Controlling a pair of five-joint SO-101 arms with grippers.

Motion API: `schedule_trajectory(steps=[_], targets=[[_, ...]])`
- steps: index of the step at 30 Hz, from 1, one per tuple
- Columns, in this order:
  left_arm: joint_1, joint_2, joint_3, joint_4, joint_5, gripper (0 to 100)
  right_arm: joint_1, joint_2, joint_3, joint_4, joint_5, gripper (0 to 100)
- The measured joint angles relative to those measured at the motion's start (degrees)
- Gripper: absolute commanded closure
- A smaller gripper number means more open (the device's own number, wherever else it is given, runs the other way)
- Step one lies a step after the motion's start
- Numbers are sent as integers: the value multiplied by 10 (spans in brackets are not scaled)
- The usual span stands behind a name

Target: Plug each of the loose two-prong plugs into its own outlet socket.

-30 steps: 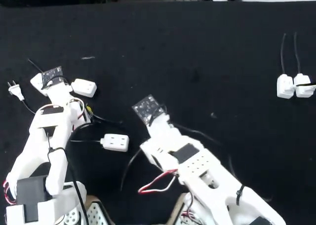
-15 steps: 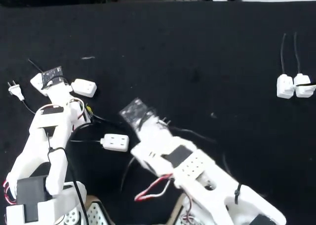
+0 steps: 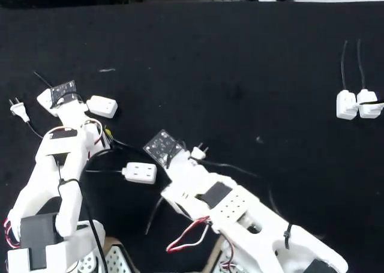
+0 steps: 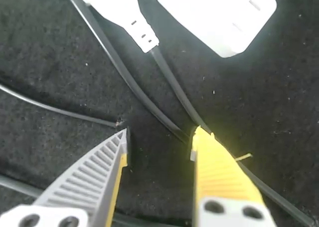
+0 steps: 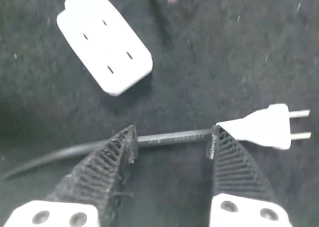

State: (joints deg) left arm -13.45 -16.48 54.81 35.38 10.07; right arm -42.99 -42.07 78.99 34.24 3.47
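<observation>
Right claw spread wide and low over the black counter, straddling a black cord just behind its white two-prong plug; contact between fingers and cord not discernible. Plug flat on the counter, prongs pointing away from the centre socket, a white outlet block lying near it with slots facing up.

Left claw likewise spread, poised above crossing black cords, with a white plug body and the left socket just beyond its tips. Another loose plug, the far-left plug, alone near the counter's left edge.

Compared with one second earlier: right arm swung toward the left arm and the centre socket; two-prong plug, then hidden beneath the arm, now exposed beside the wrist. Left arm, left socket, centre socket and far-left plug unmoved.
</observation>
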Motion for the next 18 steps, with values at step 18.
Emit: schedule_trajectory(steps=[18], targets=[[0, 0, 0, 0, 0, 794, 208, -2, -18, 28, 84, 772]])
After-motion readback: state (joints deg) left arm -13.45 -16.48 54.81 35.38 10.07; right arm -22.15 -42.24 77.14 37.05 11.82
